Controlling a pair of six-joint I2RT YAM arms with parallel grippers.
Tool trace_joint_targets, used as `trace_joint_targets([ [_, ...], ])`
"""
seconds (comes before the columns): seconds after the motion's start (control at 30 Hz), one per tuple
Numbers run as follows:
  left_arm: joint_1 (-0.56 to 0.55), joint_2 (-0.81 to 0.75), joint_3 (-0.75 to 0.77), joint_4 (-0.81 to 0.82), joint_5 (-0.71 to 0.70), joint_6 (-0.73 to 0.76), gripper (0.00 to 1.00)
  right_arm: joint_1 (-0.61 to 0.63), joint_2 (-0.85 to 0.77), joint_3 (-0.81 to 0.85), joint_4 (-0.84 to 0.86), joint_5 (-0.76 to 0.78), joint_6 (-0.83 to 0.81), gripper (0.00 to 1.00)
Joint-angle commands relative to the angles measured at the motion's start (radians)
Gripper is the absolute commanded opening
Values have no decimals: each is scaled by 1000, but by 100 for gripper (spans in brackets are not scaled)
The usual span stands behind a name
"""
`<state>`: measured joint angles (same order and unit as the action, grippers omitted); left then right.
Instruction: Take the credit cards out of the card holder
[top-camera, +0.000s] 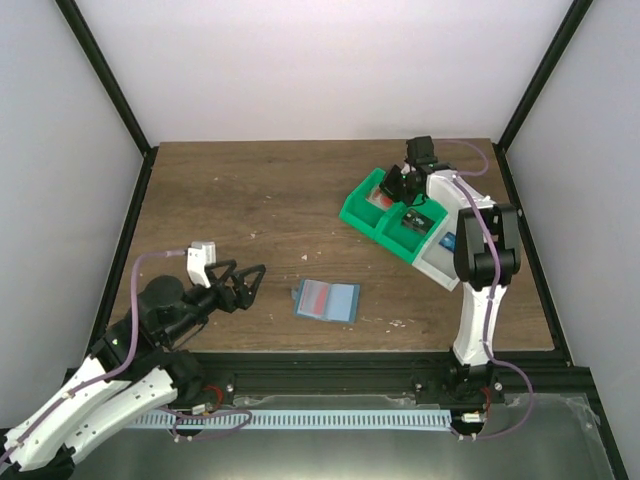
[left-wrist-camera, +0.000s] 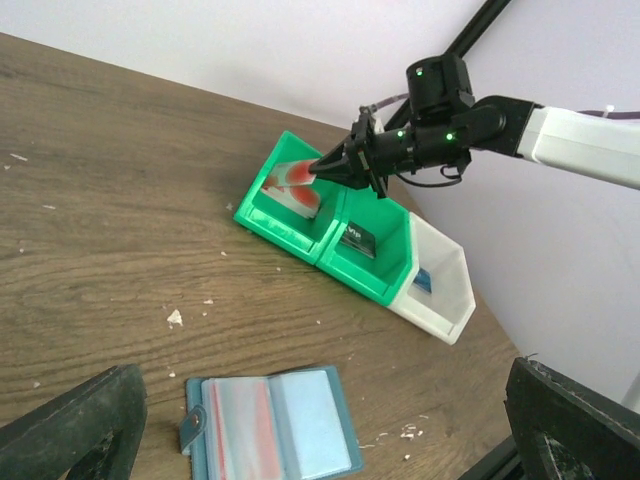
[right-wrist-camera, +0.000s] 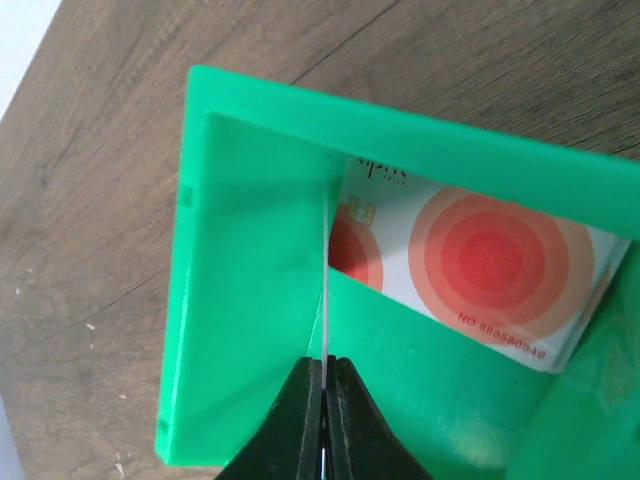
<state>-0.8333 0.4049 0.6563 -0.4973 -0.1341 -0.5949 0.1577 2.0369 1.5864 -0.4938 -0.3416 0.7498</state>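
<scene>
The teal-blue card holder (top-camera: 327, 299) lies open on the table in front of the arms; it also shows in the left wrist view (left-wrist-camera: 270, 428), with a reddish card showing through its left pocket. My left gripper (top-camera: 243, 285) is open and empty, just left of the holder. My right gripper (top-camera: 394, 184) is shut on a thin pale credit card (right-wrist-camera: 326, 290), seen edge-on, inside the far green bin (right-wrist-camera: 250, 260). Another credit card (right-wrist-camera: 470, 260) with a red round mark leans in that bin; it also shows in the left wrist view (left-wrist-camera: 291, 182).
A row of bins stands at the back right: two green ones (top-camera: 400, 228) and a white one (top-camera: 440, 255). The middle green bin holds a dark card (left-wrist-camera: 357, 240), the white bin a blue one (left-wrist-camera: 421, 281). Small crumbs dot the wooden table (top-camera: 250, 200).
</scene>
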Motion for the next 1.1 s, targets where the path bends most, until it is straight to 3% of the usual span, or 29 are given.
trace_joint_targets([
  [0.0, -4, -13, 12, -2, -22, 0, 100, -16, 53, 78, -44, -8, 3, 0],
  [0.83, -6, 8, 9, 8, 6, 12, 100, -55, 73, 136, -74, 17, -43, 1],
  [1.07, -6, 10, 8, 9, 4, 13, 100, -56, 82, 159, -92, 31, -38, 10],
])
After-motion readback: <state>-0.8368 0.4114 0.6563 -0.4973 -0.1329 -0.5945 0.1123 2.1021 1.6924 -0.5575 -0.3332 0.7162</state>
